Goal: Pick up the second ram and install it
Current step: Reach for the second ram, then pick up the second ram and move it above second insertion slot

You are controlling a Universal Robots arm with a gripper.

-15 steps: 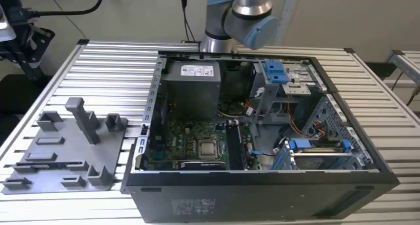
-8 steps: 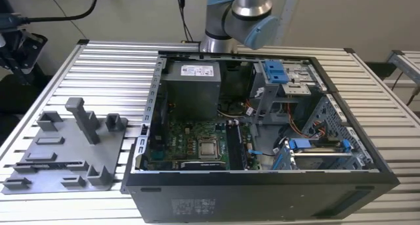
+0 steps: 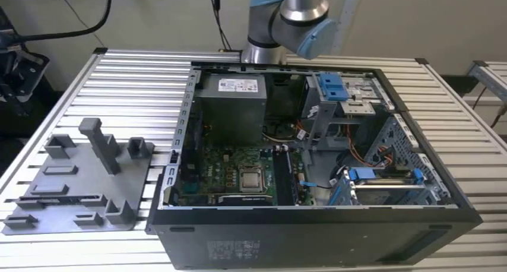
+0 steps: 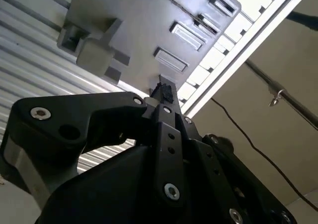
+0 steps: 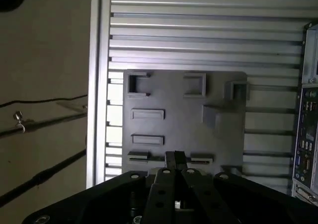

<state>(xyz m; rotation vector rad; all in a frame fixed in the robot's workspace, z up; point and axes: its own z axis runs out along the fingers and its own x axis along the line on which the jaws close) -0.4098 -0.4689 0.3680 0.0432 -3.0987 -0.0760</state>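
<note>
In both wrist views my gripper (image 5: 175, 160) (image 4: 164, 92) hangs well above the grey plastic tray (image 5: 223, 134) (image 4: 134, 30). Its black fingertips are pressed together and nothing shows between them. In the exterior view the tray (image 3: 79, 183) lies at the left on the slatted table. A thin dark strip (image 3: 75, 198) sits in its long holder; I cannot tell whether it is the second ram. The open computer case (image 3: 317, 215) holds the green motherboard (image 3: 214, 180), with long black sockets (image 3: 283, 174) beside the processor.
The arm's base (image 3: 289, 22) stands behind the case. Upright grey blocks (image 3: 103, 144) rise from the tray. Inside the case are a power supply (image 3: 230, 106), blue drive brackets (image 3: 333, 85) and loose cables (image 3: 341, 165). The table's edge rail (image 5: 97, 85) runs beside the tray.
</note>
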